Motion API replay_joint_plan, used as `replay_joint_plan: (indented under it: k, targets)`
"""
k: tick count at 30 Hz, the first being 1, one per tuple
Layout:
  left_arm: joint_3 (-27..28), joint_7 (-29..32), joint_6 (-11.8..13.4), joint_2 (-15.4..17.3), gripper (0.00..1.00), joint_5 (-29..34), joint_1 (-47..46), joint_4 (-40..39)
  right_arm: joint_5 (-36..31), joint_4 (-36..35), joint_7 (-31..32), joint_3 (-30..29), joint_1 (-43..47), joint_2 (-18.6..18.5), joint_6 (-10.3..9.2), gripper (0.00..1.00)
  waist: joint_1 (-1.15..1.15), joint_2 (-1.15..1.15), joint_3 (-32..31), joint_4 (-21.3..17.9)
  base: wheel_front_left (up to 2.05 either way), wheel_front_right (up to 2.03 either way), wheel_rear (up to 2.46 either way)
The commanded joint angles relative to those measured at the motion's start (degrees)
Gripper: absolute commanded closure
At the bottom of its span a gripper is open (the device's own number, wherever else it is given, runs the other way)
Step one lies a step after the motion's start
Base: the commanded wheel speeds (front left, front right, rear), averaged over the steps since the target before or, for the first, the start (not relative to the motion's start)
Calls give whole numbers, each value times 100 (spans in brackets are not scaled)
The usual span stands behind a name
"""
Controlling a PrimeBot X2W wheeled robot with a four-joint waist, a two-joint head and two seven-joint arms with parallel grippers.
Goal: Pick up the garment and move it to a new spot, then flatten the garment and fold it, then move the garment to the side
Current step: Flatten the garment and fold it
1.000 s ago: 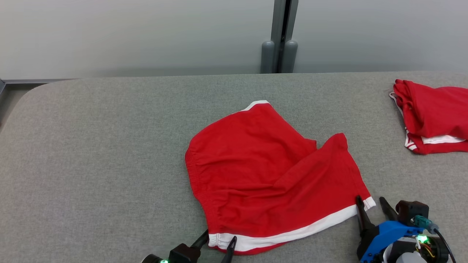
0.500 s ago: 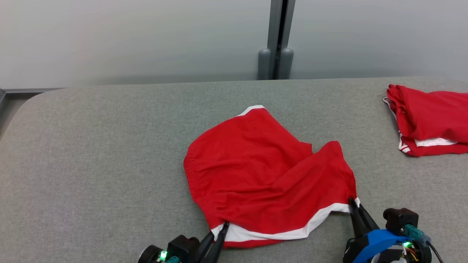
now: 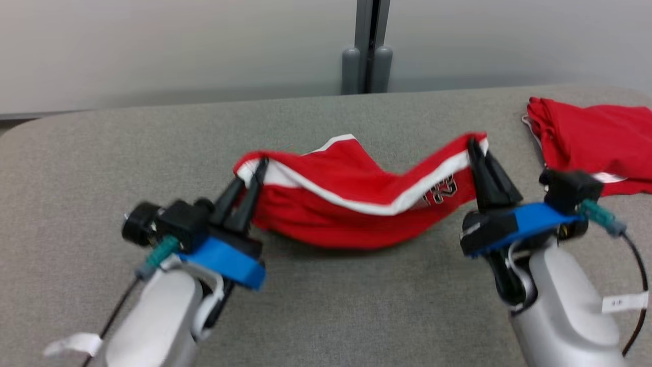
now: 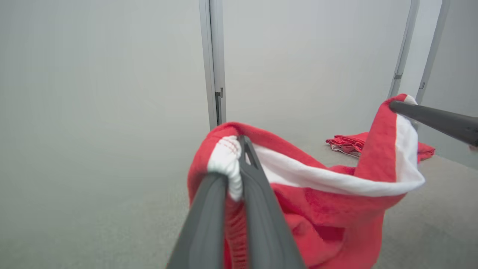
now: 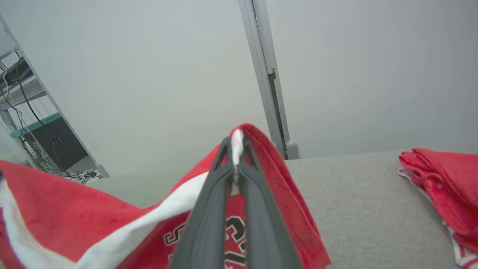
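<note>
A grey fabric-covered table [image 3: 331, 306] spans the scene from the near edge to a pale wall [image 3: 178, 46] at the far side, where a grey upright post [image 3: 368, 46] stands just right of centre. Two pale forearms rise from the near edge. The left forearm [image 3: 153, 321] angles up and to the right, while the right forearm [image 3: 565, 311] angles up and to the left. Each carries a blue wrist bracket, and both sets of fingers point toward the far side. Strung between them over the middle of the table hangs the garment [image 3: 346, 214], a pair of red shorts with a white band along its top edge. It sags in the centre between two raised corners, and whether its lowest fold touches the table cannot be told. A second red garment [image 3: 586, 137] lies folded at the far right, well apart from the held one. The left gripper [image 3: 260, 165] is clamped on the garment's left corner, its dark fingers pinching the bunched white hem. The right gripper [image 3: 476, 145] is clamped on the right corner, fingers pressed together with a sliver of white cloth between the tips. Black-and-white printed characters [image 5: 231, 231] show on the red cloth just below the right gripper.
</note>
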Motion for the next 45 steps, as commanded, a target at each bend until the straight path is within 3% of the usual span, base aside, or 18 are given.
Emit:
replay_joint_plan:
  k: [1,8,17,24,29,34,38,45]
  targets:
    - [107,74,-23,100,100,-42,-455,-39,149,-21,72,-10,-450,-14,1,100,0,0,136,-9,0,0,0]
    - [428,465,-92,351,100,-388,-2573,-16,368,507,330,-97,-2716,29,1,100,0,0,934,-157,0,0,0]
    - [118,545,-98,530,100,-862,-5467,890,692,1848,260,-532,-5580,-15,1,100,0,0,1782,-277,0,0,0]
    - [-232,198,-98,551,100,-1230,-6634,1634,795,2613,-38,-432,-6690,-14,1,100,0,0,2013,-369,0,0,0]
    - [-602,0,-99,535,100,-1485,-6320,1861,961,2771,-204,8,-6303,-7,1,100,0,0,2031,-343,0,0,0]
    - [-726,-77,-98,555,100,-1793,-5296,1595,1285,2515,-339,523,-5362,-76,1,100,0,0,1980,-292,0,0,0]
    - [-389,-76,-60,564,100,-1742,-4029,1000,1545,2119,-367,864,-4252,-192,1,100,0,0,1849,-250,0,0,0]
    - [58,-77,-43,398,100,-1372,-1908,344,1772,1188,-372,829,-2244,-361,1,100,0,0,1374,-184,0,0,0]
